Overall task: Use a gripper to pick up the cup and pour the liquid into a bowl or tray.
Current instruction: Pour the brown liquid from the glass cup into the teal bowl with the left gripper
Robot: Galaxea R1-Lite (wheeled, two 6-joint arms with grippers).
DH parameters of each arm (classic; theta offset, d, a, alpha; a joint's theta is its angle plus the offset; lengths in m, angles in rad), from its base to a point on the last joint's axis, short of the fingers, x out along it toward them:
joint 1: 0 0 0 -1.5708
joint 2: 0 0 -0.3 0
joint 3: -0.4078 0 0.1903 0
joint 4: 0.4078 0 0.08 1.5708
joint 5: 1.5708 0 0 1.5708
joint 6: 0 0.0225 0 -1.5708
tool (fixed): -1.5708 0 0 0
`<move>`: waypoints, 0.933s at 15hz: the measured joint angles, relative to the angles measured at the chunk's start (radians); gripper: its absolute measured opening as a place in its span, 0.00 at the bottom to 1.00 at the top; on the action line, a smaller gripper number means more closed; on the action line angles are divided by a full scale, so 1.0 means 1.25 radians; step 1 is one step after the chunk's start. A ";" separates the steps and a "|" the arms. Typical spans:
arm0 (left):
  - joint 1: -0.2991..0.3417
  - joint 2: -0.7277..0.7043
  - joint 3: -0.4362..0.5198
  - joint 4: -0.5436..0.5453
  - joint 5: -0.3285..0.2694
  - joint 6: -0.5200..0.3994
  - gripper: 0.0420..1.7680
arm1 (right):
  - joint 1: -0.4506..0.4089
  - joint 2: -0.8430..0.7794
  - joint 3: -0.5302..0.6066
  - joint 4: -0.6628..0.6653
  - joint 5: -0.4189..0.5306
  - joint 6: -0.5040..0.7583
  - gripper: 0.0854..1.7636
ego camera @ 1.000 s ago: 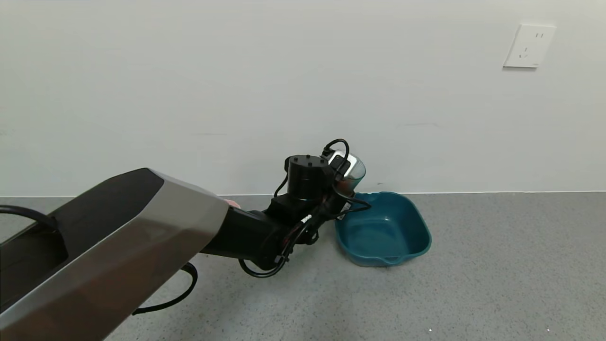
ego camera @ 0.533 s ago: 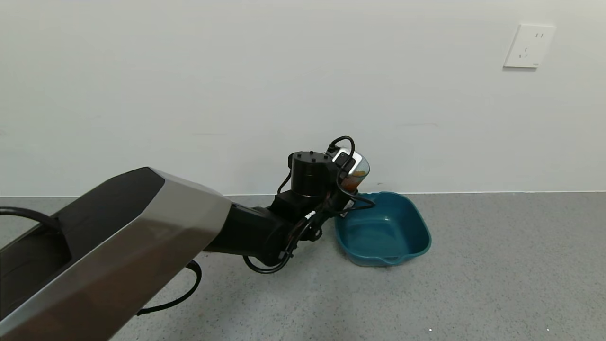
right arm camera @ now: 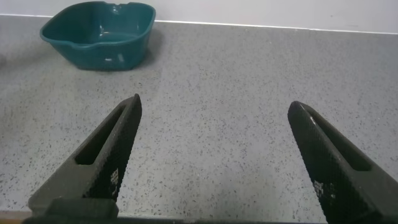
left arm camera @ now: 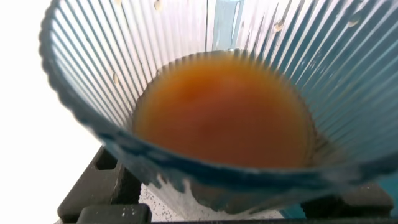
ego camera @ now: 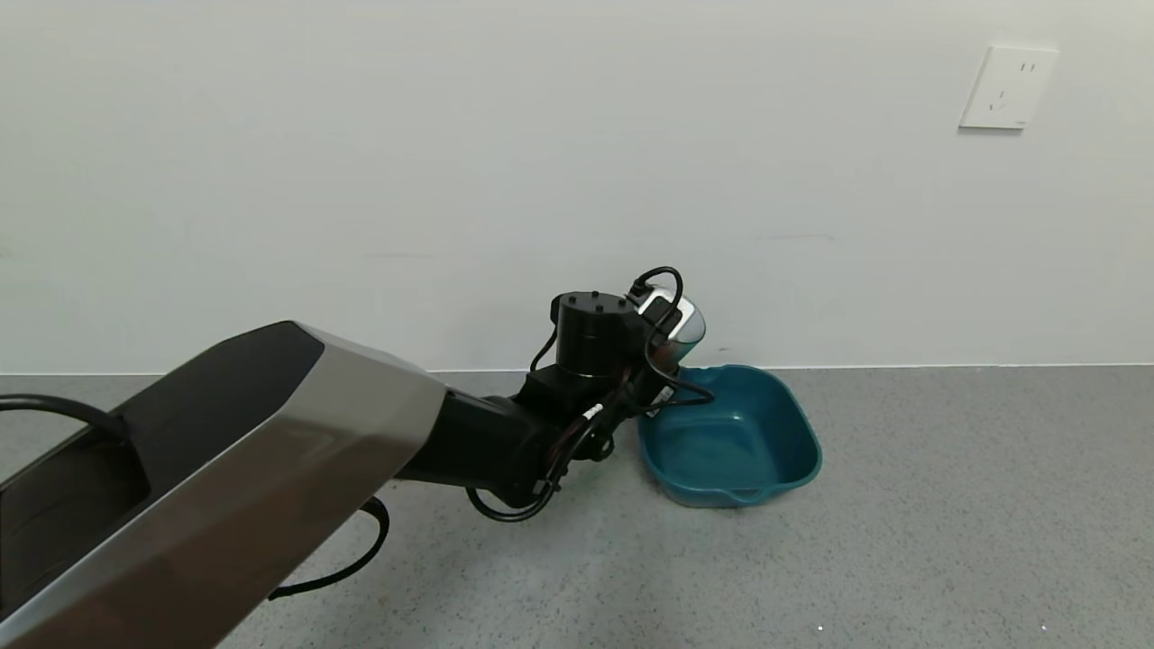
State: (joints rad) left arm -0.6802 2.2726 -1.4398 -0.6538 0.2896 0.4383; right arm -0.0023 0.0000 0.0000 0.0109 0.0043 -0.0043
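Note:
My left gripper (ego camera: 669, 350) is shut on the pale blue-green ribbed cup (ego camera: 685, 324) and holds it tilted above the far left rim of the dark teal tray (ego camera: 805, 431). The black wrist joint and cables hide most of the cup in the head view. In the left wrist view the cup (left arm camera: 81, 56) fills the picture, with reddish-brown liquid (left arm camera: 224, 112) pooled inside, below the rim. My right gripper (right arm camera: 216, 103) is open and empty, low over the grey floor, with the tray (right arm camera: 99, 37) far ahead of it.
The tray stands on a grey speckled floor close to a white wall. A white wall socket (ego camera: 1007, 87) is high on the right. A black cable (ego camera: 338, 566) hangs in a loop from my left arm.
My left wrist has shifted a little to the right, toward the tray, and the cup has tilted further over the tray's rim. The tray has not moved.

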 joint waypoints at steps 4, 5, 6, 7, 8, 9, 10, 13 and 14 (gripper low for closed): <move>-0.002 0.003 -0.005 0.012 0.009 0.028 0.75 | 0.000 0.000 0.000 0.000 0.000 0.000 0.97; -0.003 0.003 -0.009 0.015 0.010 0.037 0.75 | 0.000 0.000 0.000 0.000 0.000 0.000 0.97; -0.005 0.003 -0.011 0.016 0.011 0.045 0.75 | 0.000 0.000 0.000 0.000 0.000 0.000 0.97; -0.006 0.003 -0.012 0.016 0.011 0.052 0.75 | 0.000 0.000 0.000 0.000 0.000 0.000 0.97; -0.008 0.004 -0.012 0.018 0.012 0.056 0.75 | 0.000 0.000 0.000 0.000 0.000 0.000 0.97; -0.009 0.005 -0.012 0.022 0.012 0.061 0.75 | 0.000 0.000 0.000 0.000 0.000 0.000 0.97; -0.010 0.005 -0.012 0.028 0.012 0.066 0.75 | 0.000 0.000 0.000 0.000 0.000 0.000 0.97; -0.012 0.005 -0.012 0.029 0.012 0.095 0.75 | 0.000 0.000 0.000 0.000 0.000 0.000 0.97; -0.012 0.005 -0.013 0.029 0.012 0.103 0.75 | 0.000 0.000 0.000 0.000 0.000 0.000 0.97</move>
State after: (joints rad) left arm -0.6955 2.2783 -1.4557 -0.6170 0.3045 0.5670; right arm -0.0023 0.0000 0.0000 0.0109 0.0043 -0.0043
